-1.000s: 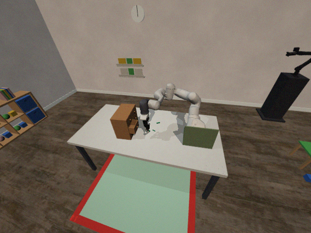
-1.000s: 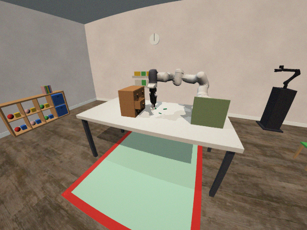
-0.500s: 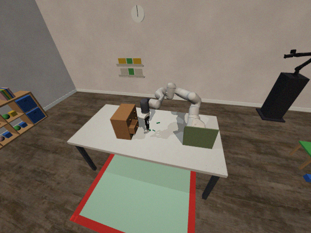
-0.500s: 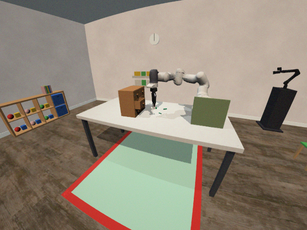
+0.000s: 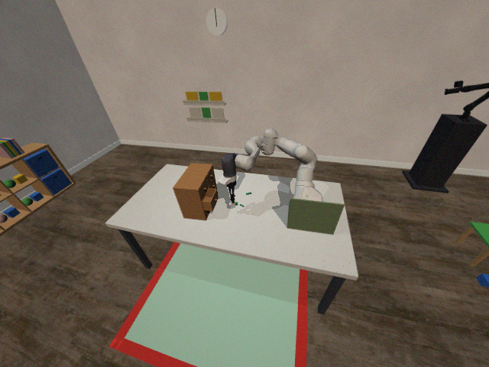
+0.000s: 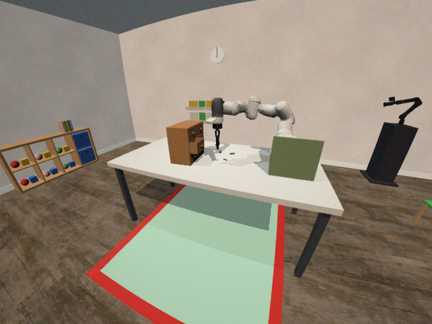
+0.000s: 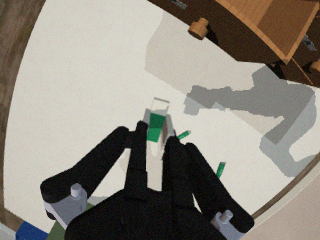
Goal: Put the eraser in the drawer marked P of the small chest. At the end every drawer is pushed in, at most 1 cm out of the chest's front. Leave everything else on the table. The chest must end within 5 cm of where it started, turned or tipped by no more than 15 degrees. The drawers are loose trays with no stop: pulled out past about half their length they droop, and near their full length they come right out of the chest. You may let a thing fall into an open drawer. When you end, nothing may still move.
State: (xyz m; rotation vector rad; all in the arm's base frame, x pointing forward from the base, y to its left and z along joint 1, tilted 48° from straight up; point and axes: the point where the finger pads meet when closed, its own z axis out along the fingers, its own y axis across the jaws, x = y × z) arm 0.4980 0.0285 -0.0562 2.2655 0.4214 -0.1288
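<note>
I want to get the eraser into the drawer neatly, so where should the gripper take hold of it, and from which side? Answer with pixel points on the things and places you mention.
Probably best around the green band of the eraser [image 5: 236, 203] [image 6: 220, 151] [image 7: 155, 125], coming from above, with one finger on each long side: it's an elongated block, and its narrow width fits between the fingers.

Arm's dark wrist [image 5: 228, 166] [image 6: 217, 106] slightly farther from the brown chest [image 5: 189, 201] [image 6: 177, 146] than a second ago, black fingers [image 5: 231, 193] [image 6: 217, 139] slimmer in outline, eraser's green band [image 5: 236, 203] [image 6: 220, 152] [image 7: 156, 127] now showing beside the fingertips in the top and exterior views.
</note>
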